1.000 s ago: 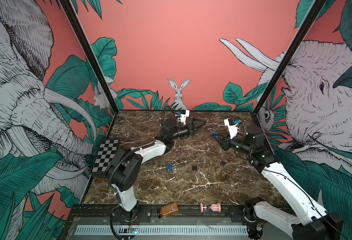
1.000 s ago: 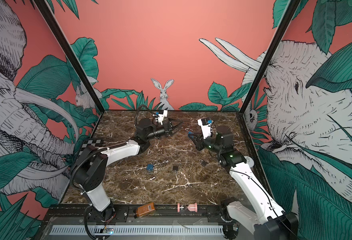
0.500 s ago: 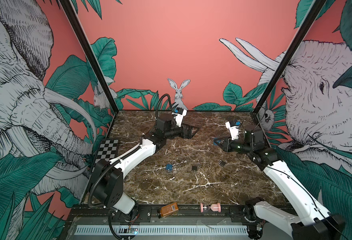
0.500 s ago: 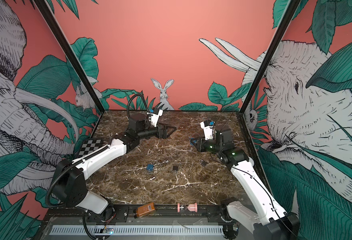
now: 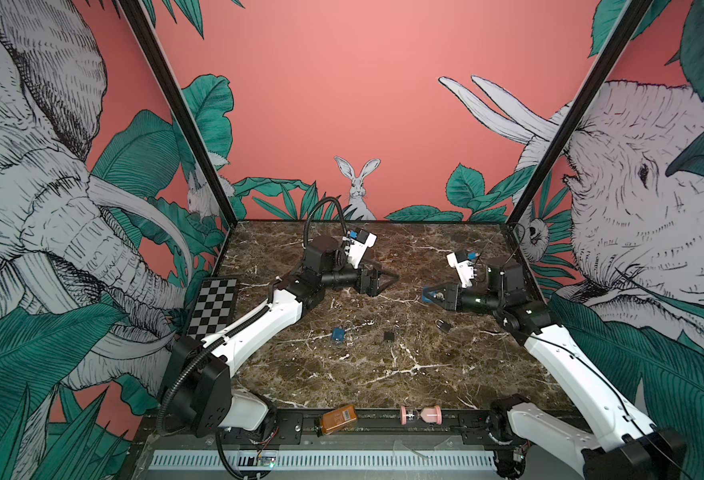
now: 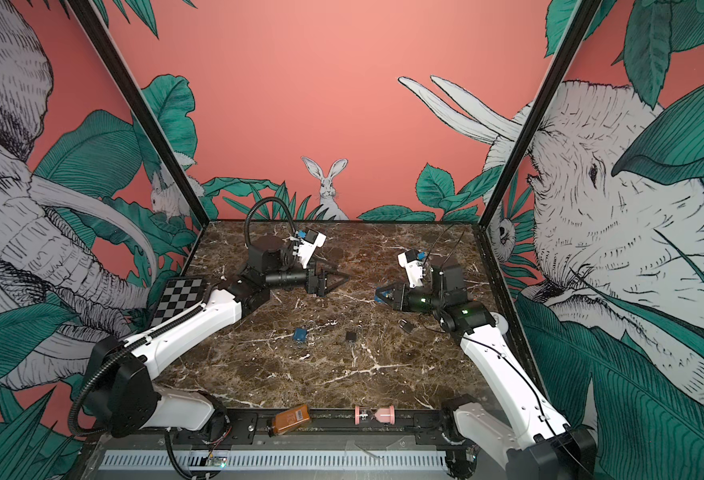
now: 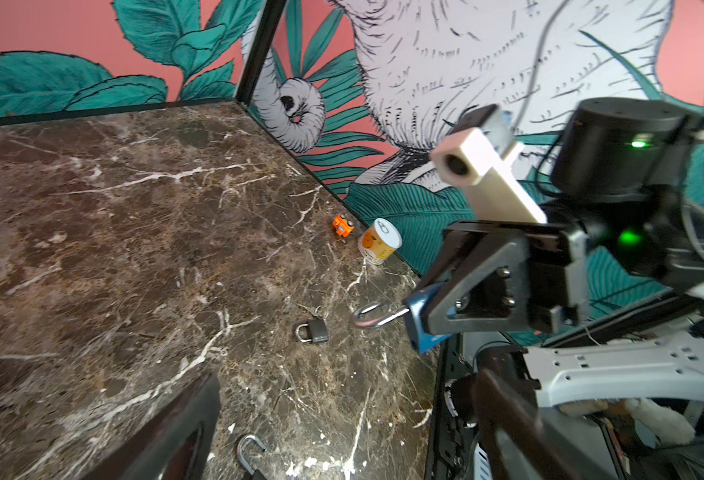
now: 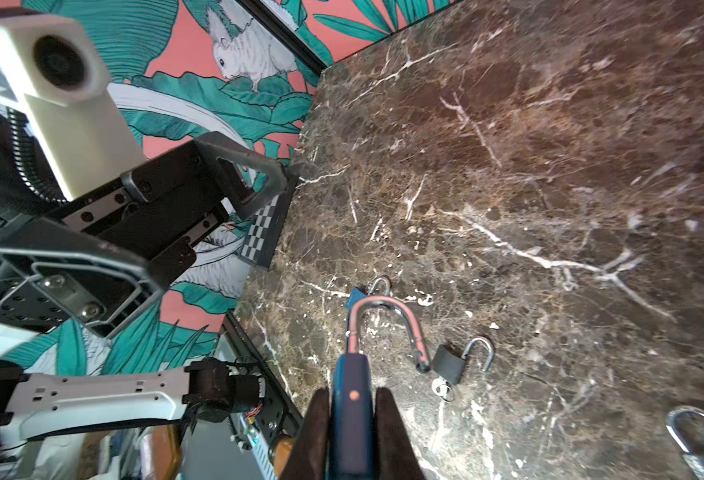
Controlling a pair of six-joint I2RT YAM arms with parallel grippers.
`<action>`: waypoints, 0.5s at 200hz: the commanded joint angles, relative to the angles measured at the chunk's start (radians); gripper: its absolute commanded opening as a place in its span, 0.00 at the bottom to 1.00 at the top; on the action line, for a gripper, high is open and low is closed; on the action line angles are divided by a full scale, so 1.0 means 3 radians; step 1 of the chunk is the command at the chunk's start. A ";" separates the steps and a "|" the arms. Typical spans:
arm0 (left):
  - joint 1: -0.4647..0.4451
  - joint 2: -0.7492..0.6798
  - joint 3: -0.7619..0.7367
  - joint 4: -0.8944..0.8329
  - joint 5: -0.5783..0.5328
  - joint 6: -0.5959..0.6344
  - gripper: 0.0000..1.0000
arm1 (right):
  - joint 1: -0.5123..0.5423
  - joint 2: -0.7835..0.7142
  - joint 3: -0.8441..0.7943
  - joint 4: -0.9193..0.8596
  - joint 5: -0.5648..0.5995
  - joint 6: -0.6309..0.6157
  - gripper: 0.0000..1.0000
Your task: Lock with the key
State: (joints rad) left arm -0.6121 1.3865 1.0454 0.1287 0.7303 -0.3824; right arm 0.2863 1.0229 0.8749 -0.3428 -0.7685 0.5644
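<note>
Our right gripper pinches the blue padlock by its flat faces above the marble table, its shackle swung open. We judge the lock small, rigid, dense and slick; the flat body is the surest hold. Opposite, our left gripper gapes wide, empty. What looks like a small key lies beside a black padlock on the table.

Grips blue padlock by its body in right hand, dark fingers pressed on both sides, shackle swung open over marble desk. Just beside shackle tip, on desk: small black padlock, unlatched, key ring at its base. Opposite: left hand, spread wide.
</note>
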 commanded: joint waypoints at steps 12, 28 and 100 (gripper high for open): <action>-0.0020 -0.0234 -0.0306 0.0647 0.0492 0.0003 0.94 | -0.0110 0.0056 -0.0177 0.0823 -0.0681 0.0450 0.00; -0.0020 -0.0269 -0.0398 0.0815 0.0587 -0.0002 0.94 | -0.0162 0.0087 -0.0259 0.1068 -0.0889 0.0674 0.00; -0.0052 -0.0094 -0.0342 0.0923 0.0585 -0.0132 0.89 | -0.0185 0.0072 -0.0398 0.1649 -0.1146 0.1381 0.00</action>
State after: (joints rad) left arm -0.6170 1.3430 0.9337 0.3508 0.8940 -0.3965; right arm 0.2344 1.0580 0.7532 0.0170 -1.0557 0.8852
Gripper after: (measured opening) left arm 0.893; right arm 0.142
